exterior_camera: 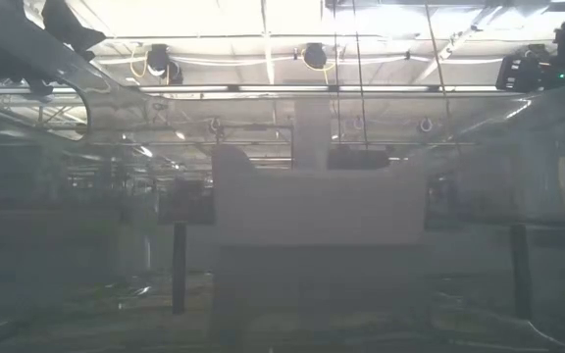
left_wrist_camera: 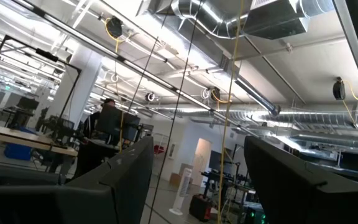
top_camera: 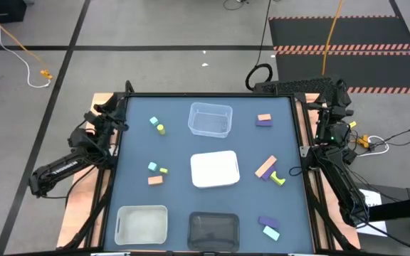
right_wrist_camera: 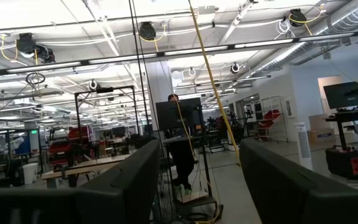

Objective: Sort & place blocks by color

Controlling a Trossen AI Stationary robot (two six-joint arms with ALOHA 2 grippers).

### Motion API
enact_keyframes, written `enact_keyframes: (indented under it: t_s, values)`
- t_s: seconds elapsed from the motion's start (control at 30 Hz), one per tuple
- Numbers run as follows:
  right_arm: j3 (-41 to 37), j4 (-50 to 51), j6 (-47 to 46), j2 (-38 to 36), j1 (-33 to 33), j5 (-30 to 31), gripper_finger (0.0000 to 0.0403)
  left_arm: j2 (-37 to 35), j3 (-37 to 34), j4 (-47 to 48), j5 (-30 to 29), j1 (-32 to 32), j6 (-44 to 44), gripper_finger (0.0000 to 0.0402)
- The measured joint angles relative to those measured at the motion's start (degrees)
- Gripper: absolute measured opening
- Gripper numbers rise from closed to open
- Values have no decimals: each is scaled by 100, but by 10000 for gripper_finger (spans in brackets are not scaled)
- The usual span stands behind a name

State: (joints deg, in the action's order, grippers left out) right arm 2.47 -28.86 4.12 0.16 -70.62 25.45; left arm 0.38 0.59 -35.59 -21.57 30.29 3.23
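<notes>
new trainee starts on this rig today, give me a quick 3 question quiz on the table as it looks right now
1. True or false: the white tray lies near the middle of the table.
2. Which tray lies at the table's far edge? A. clear tray B. black tray C. white tray
3. Fill in: the left hand and right hand both have their fingers ____ and hold nothing.

Key: 1 true. 2 A; the black tray sits at the near edge. 3 open; both arms are parked beside the table, wrist views looking out into the room.
</notes>
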Motion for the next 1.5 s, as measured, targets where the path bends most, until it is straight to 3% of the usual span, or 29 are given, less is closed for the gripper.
enact_keyframes:
  t_s: [0.57, 0.9, 1.17, 1.33, 1.5]
  values:
    - [-1, -2, 0, 0, 1, 0, 212, -2, -1, -130, -1, -1, 34, 250]
    - [1, 0, 0, 0, 1, 0, 212, -1, -1, -291, 11, -1, 983, 250]
    - [1, -2, 0, 0, 1, 0, 212, -1, 2, -306, 1178, -3, 1069, 250]
    - [-1, 0, 0, 0, 1, 0, 212, 38, 407, 598, 1361, -3, 974, 250]
    - [1, 0, 0, 0, 1, 0, 212, 554, 1132, 1890, 1361, -3, 613, 250]
